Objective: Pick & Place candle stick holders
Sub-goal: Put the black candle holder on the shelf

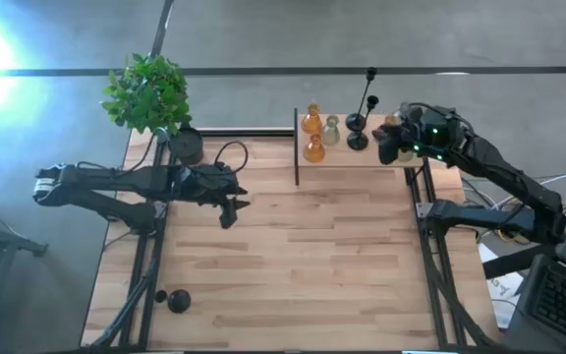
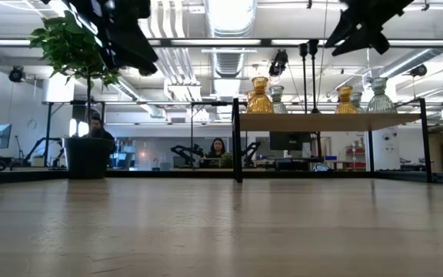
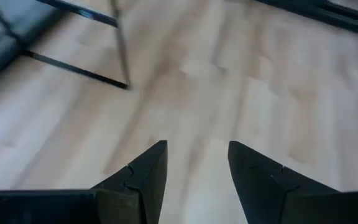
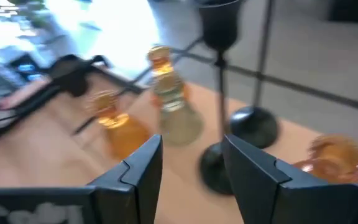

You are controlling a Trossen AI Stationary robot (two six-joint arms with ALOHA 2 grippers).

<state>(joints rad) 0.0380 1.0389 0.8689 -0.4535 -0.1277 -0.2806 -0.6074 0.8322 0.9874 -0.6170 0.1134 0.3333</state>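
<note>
1. Leftmost, the left gripper (image 1: 229,214) was held apart-fingered and empty above the bare surface (image 1: 293,265), on the move.
2. Most of the candle stick holders (image 1: 313,149) were grouped on the raised shelf (image 1: 357,157).
3. The right gripper (image 1: 389,149) was poised over them, fingers parted, nothing held.

Pale smooth wood table (image 1: 293,256); glossy amber glass holders (image 1: 311,121); matt black stemmed holder (image 4: 219,93).

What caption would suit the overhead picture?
Right pincer hovers open over candle stick holders on a raised shelf; left pincer moves above the table's left part.
</note>
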